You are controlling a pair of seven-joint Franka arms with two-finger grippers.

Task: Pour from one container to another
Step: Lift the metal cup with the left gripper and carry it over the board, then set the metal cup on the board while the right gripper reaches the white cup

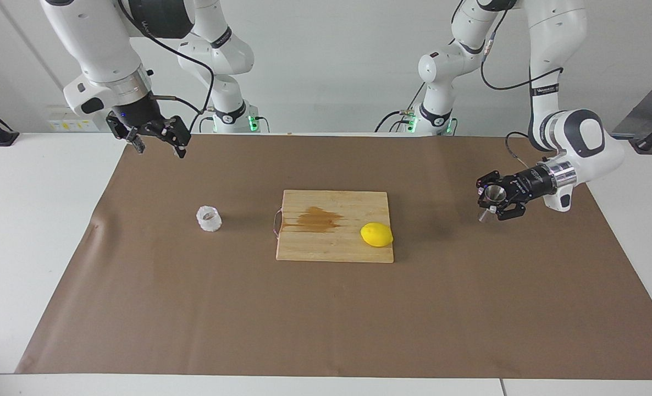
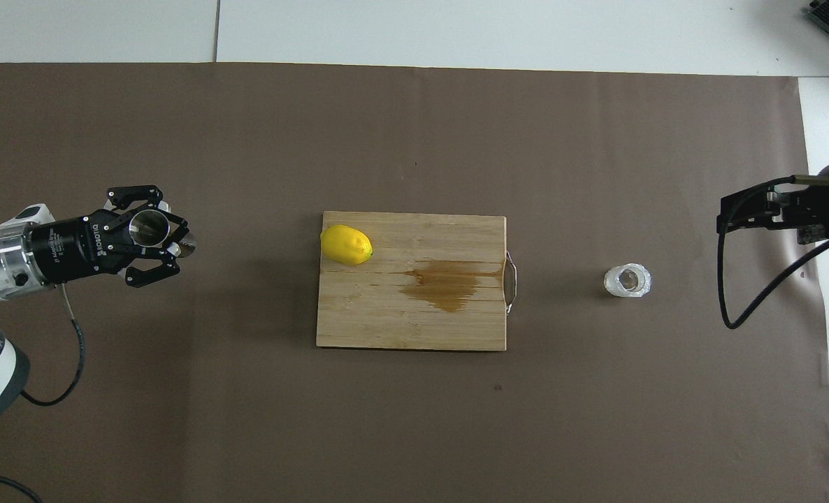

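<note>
The whitish, bumpy glass cup [image 1: 209, 218] [image 2: 627, 280] stands upright on the brown mat toward the right arm's end of the table. The steel jigger [image 1: 485, 214] [image 2: 145, 225] hangs tilted a little above the mat toward the left arm's end, with my left gripper [image 1: 496, 202] [image 2: 150, 234] shut on its waist from the side. My right gripper [image 1: 160, 148] [image 2: 723, 213] waits raised over the mat's edge at the right arm's end, open, with nothing in it, well apart from the cup.
A wooden cutting board [image 1: 334, 242] [image 2: 386, 321] lies mid-table between cup and jigger. It carries a brown wet stain [image 1: 318, 218] and a yellow lemon [image 1: 376, 235] [image 2: 346, 244] at the corner toward the left arm. A brown mat [image 1: 326, 319] covers the table.
</note>
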